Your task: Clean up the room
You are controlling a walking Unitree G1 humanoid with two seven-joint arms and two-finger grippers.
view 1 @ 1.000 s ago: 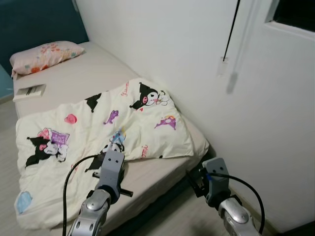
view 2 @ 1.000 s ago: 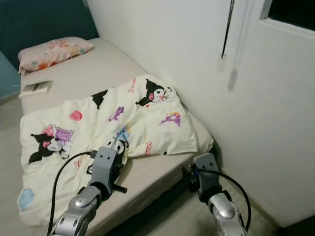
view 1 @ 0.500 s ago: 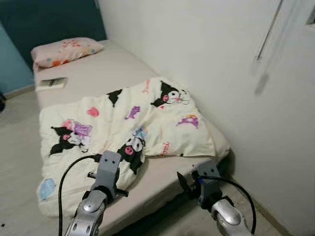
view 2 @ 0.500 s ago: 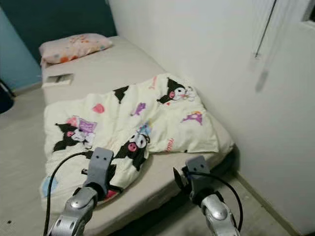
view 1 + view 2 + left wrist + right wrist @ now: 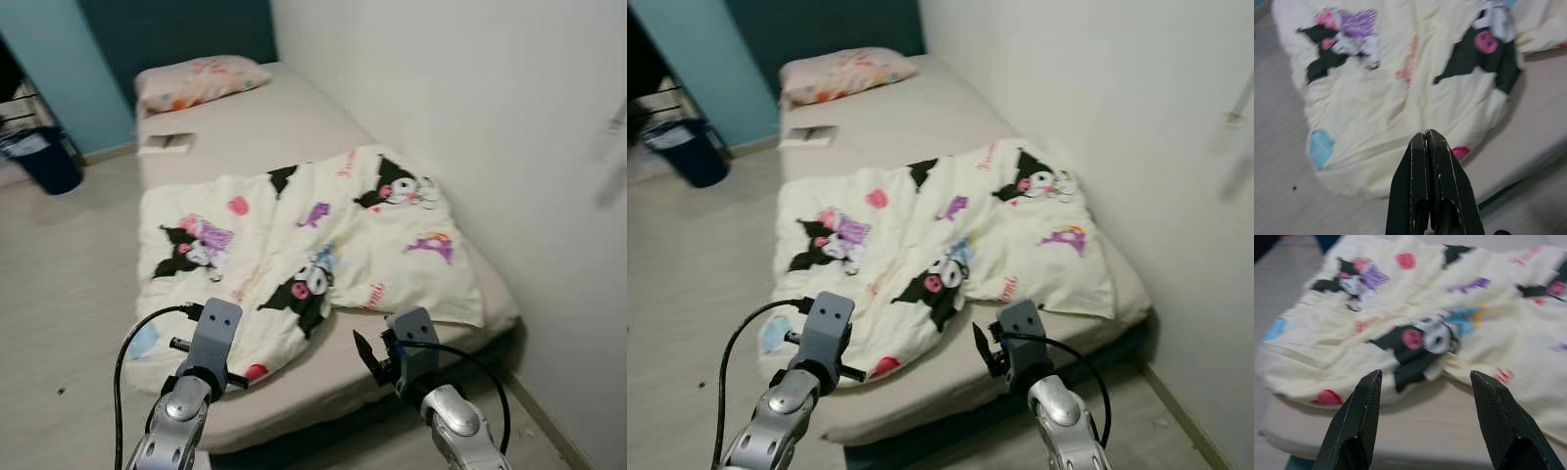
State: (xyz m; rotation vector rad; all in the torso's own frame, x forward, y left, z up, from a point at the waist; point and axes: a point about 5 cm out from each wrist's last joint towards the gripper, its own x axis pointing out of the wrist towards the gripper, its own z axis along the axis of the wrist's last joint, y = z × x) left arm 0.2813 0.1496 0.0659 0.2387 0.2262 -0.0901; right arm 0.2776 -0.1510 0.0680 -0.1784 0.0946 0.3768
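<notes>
A cream blanket [image 5: 304,257] printed with cartoon characters lies rumpled across the foot half of a low bed [image 5: 265,127], one corner drooping over the bed's left side. A pink pillow [image 5: 199,82] rests at the head. My left gripper [image 5: 1425,138] is shut and empty, held above the blanket's hanging corner [image 5: 1352,161]. My right gripper [image 5: 1424,382] is open, hovering near the foot of the bed short of the blanket [image 5: 1415,333]. Both silver arms rise from below, the left [image 5: 201,357] and the right [image 5: 411,357].
A flat booklet [image 5: 167,144] lies on the mattress near the pillow. A dark blue bin [image 5: 44,157] stands on the floor at the far left by a teal wall. A white wall [image 5: 470,108] runs along the bed's right side. Pale floor [image 5: 59,294] spreads left of the bed.
The whole view has swung to the left, bringing the bin and teal wall into sight and losing the window. Both arms keep much the same pose.
</notes>
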